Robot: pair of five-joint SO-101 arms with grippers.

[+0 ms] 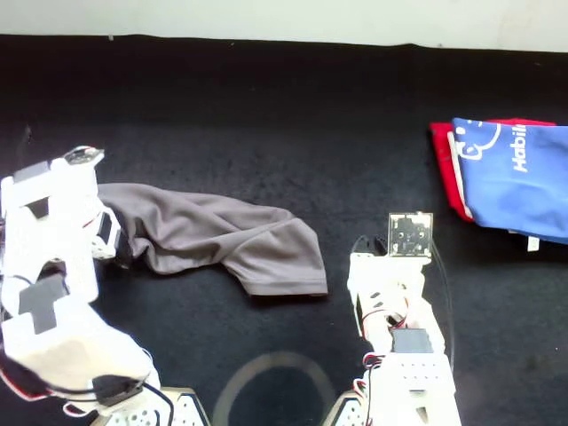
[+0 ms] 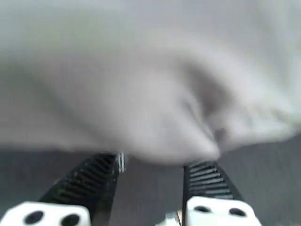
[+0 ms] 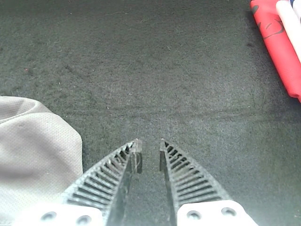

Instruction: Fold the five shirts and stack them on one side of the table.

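At table [image 1: 266, 89] left side, the L gripper [image 2: 160, 162] sits at one end of the grey shirt [image 1: 213, 235]. Its fingers [image 2: 94, 176] stand apart. Cloth drapes over the tips, and nothing looks clamped betw. them as far as the wrist view shows. The shirt lies bunched and unfolded, running from the L arm toward table centre, w/ its hem end nearest the R arm.

The R gripper [image 3: 148, 143] hovers over bare table near that hem end, not touching it. Its jaws are barely parted and hold nothing.

Stack: blue shirt [image 1: 519, 182] lies on red shirt [image 1: 448, 169] at the far R side, well apart from the grey one.

Risks, as judged:

1. Partial grip. The L tips are buried under loose cloth. Closing there may catch one layer only, so the shirt twists or slips on the lift.
2. Snag. Tips low on the soft dark surface may pinch it along w/ the shirt.
3. One-sided pull. W/ the R gripper off the shirt, a drag from the L end would prob. rope the fabric further, not flatten it.
4. R jaws too narrow. As set, they would likely push the bunched hem away rather than take it, so they need widening first.
5. Transfer. The route to the stack is long. A loose fold may open en route, or a sloppy drop may knock the blue shirt askew.
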